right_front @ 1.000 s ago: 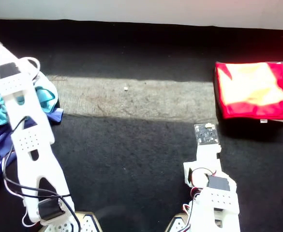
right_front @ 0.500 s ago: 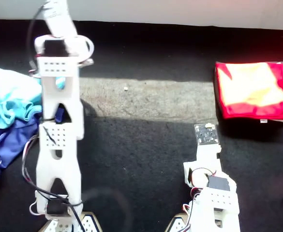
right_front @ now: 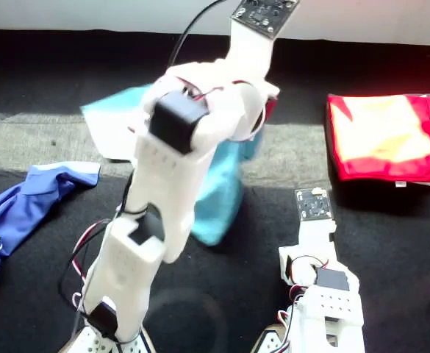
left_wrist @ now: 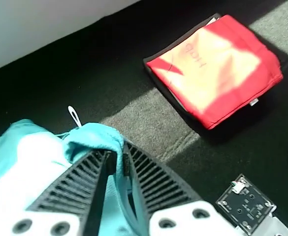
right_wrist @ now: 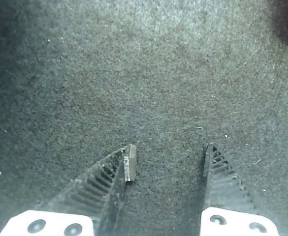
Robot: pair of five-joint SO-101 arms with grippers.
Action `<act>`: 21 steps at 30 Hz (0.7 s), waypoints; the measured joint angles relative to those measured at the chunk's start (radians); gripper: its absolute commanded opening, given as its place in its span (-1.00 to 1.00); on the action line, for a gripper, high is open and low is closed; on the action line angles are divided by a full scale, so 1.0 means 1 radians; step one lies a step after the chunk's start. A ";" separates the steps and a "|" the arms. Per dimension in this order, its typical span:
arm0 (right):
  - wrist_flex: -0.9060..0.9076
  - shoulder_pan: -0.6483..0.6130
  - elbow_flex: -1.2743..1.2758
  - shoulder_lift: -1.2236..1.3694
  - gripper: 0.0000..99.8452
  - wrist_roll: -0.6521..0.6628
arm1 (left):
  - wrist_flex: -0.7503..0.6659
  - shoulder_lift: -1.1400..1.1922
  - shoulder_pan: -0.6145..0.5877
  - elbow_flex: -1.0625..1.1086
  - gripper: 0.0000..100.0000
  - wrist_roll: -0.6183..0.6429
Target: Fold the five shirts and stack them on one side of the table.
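The turquoise shirt is off the table at one end, pinched in the left gripper. The ribbed fingers are clenched on a bunched fold of its cloth. In the high view the shirt hangs partly behind the raised left arm. One pale, sunlit portion spreads out to the arm's far left. A darker portion drops toward the near side at mid-table. Its long axis therefore runs diagonally, from far left to near centre. Which end is collar and which is hem cannot be told.

The red shirt lies folded flat at the table's right edge, well apart from the turquoise one. A strip of bare table lies between them. In the left wrist view a dark layer shows under the red shirt's near edge.

The blue shirt lies crumpled at the left side and runs off the frame's left edge. Its long axis is slanted toward the centre.

The right arm sits low at the near right. The right gripper is released, its jaws spread wide just above bare dark table.
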 measured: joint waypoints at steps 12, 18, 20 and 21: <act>0.000 0.000 0.000 0.000 -0.54 -0.003 | 0.000 -0.347 -0.334 0.482 -0.98 0.000; 0.106 0.005 -0.135 0.003 -0.54 -0.003 | -0.009 -0.457 -0.554 1.120 -0.98 -0.034; 0.170 0.003 -0.244 0.003 -0.54 -0.003 | -0.060 -0.477 -0.649 1.307 -0.98 -0.078; 0.195 0.003 -0.298 0.003 -0.54 -0.003 | -0.094 -0.488 -0.704 1.386 -0.98 -0.103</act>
